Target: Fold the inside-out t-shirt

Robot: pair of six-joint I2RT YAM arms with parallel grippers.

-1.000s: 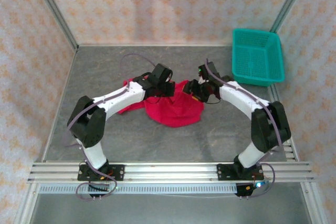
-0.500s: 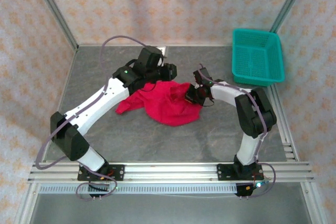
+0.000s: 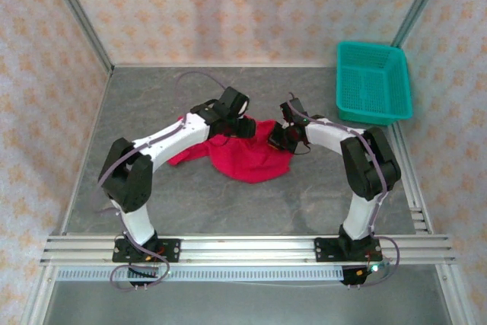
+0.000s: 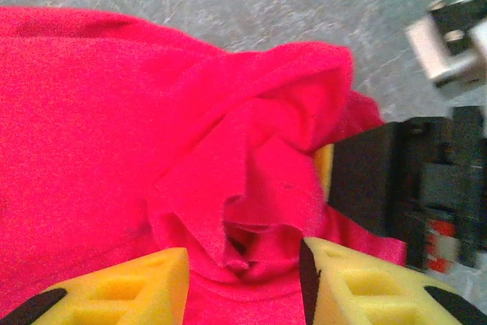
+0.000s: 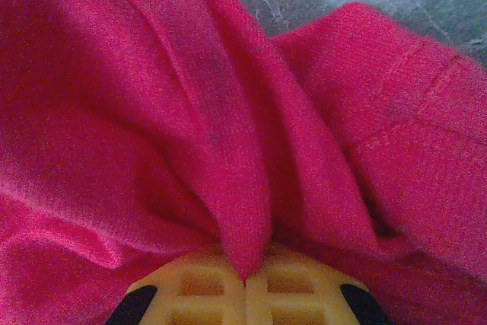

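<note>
The right gripper [image 5: 245, 285] was closed, its two yellow pads meeting on a raised fold of the inside-out t-shirt [image 5: 152, 112], which ran down into the seam between them. In the top external view this gripper [image 3: 280, 138] sat at the right edge of the garment, with its arm bent back toward its base.

The left gripper [image 4: 243, 279] stood with its jaws apart. Its yellow fingers [image 4: 114, 291] flanked a bunched, hollow pucker of red cloth [image 4: 251, 188] without pressing on it. The right arm's black housing [image 4: 380, 180] stood just beside that pucker, touching the cloth. From above, the left gripper [image 3: 242, 125] was positioned over the rear edge of the shirt, near the right gripper.

The t-shirt [image 3: 251, 159] lay crumpled in a rough mound on the grey table [image 3: 190, 195], near its middle, with one part trailing out to the left under the left arm. A teal basket [image 3: 373, 81] stood in the far right corner, well apart from the shirt.
</note>
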